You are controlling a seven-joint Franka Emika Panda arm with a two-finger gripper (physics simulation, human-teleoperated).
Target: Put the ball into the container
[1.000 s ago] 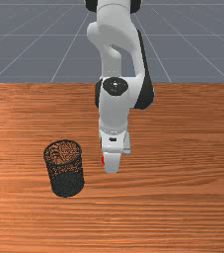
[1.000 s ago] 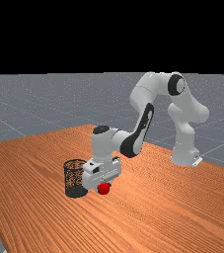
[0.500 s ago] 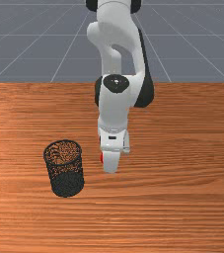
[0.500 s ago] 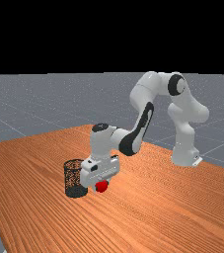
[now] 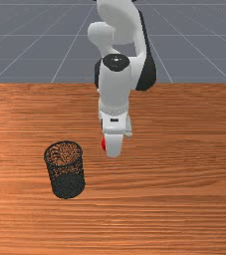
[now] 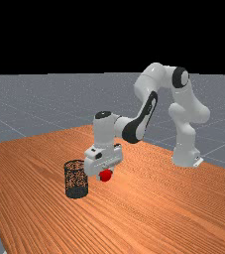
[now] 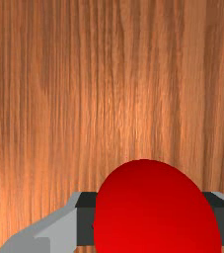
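Red ball (image 7: pixel 155 212) — black mesh container (image 5: pixel 67 187)

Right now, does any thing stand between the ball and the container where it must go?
Nothing else visible does. The claw holds the ball, and the container is at the front view's left. Only the container's own rim could get in the way, so the ball should probably pass above it.

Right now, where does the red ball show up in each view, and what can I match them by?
Front view: the red ball peeks out from behind the gripper, on the basket's side.
Far view: under the gripper, right of the basket.
Wrist view: between the fingers, touching both.
Shared landmark: the gripper.
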